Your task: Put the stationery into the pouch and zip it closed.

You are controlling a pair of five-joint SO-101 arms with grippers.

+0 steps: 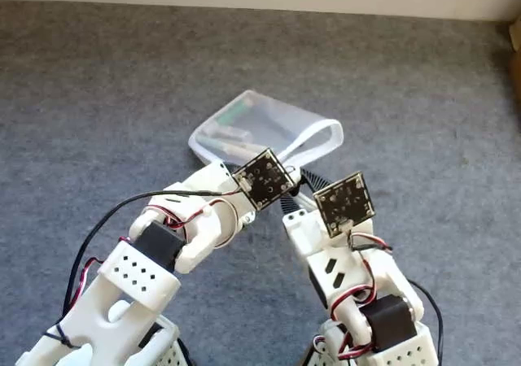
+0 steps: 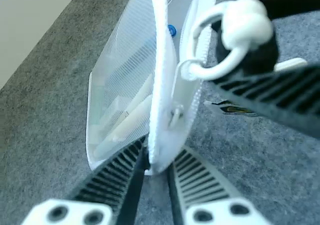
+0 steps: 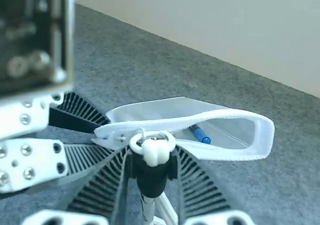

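So from where I'm standing the packing part looks done. The pouch (image 1: 260,126) is held up over the grey mat (image 1: 98,81) right in front of both arms, and you can see stuff inside through the clear side: a blue pen (image 3: 201,134) near the mouth and a few white pieces (image 2: 132,117) deeper in, can't tell exactly what those are. I don't see any loose stationery lying around the pouch on the mat.

What's left is the zip, and basically all of it. The mouth is gaping wide open in a big loop, and the zip pull (image 3: 152,147) sits right at the near end of the track, so I'd say the closing run hasn't really got anywhere yet.

Both arms are set up for it though. The left gripper (image 2: 157,157) is clamped down on the corner of the pouch at the end of the zip band, jaws squeezed on the fabric, looks like it's there to anchor the thing. The right gripper (image 3: 152,155) is just beside it, pinched around the zip pull with its little ring and bead poking up between the jaws.

My guess is the next bit is just dragging that pull along the whole open edge while the corner is pinned, nothing else to do after that
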